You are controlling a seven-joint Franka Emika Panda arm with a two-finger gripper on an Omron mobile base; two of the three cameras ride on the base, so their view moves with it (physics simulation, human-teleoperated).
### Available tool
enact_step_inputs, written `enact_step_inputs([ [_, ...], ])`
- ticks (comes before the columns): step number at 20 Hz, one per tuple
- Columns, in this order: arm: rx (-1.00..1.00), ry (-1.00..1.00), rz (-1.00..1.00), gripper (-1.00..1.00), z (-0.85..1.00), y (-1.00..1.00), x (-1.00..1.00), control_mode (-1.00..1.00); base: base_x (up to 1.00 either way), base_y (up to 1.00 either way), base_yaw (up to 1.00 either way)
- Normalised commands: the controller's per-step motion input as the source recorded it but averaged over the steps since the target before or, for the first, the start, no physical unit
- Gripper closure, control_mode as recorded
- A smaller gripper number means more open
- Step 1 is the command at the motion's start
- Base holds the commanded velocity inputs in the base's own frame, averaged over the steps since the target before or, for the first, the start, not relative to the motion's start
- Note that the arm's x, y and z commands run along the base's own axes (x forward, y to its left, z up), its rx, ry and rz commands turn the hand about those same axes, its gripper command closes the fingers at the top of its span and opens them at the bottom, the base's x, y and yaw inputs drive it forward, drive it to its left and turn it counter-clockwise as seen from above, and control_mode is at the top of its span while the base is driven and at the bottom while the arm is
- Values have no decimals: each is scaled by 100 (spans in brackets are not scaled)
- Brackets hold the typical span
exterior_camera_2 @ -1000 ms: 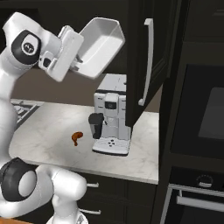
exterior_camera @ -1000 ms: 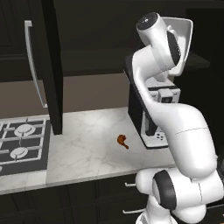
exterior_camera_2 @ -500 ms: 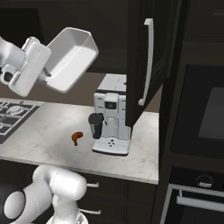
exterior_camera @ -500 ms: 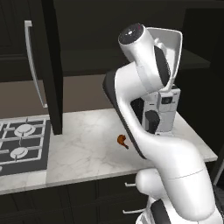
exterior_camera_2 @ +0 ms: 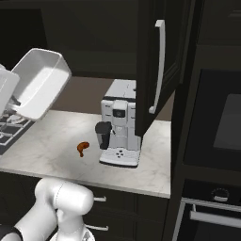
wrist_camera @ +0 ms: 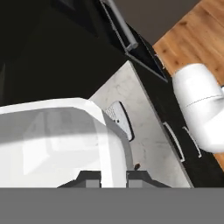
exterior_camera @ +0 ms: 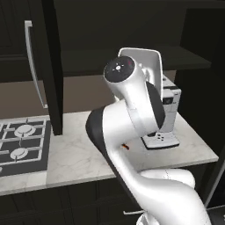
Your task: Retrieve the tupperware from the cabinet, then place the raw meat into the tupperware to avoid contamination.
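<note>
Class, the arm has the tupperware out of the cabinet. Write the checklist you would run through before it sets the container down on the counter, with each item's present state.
1. Gripper shut on the tupperware wall: ok.
2. Tupperware level for setting down: not ok; it is tilted, its opening facing sideways.
3. Tupperware empty inside: ok.
4. Raw meat lying on the counter, ready for transfer: ok.
5. Bare counter left of the meat for a landing spot: ok.
6. Coffee machine apart from the held container: ok.
</note>
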Motion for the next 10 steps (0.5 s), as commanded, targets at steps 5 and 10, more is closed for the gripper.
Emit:
enact_step_inputs([
  [5, 2, 16, 21, 100, -38, 21, -36, -100, 0, 0, 0],
  [10, 10, 24, 15, 100, -34, 0, 17, -100, 0, 0, 0],
])
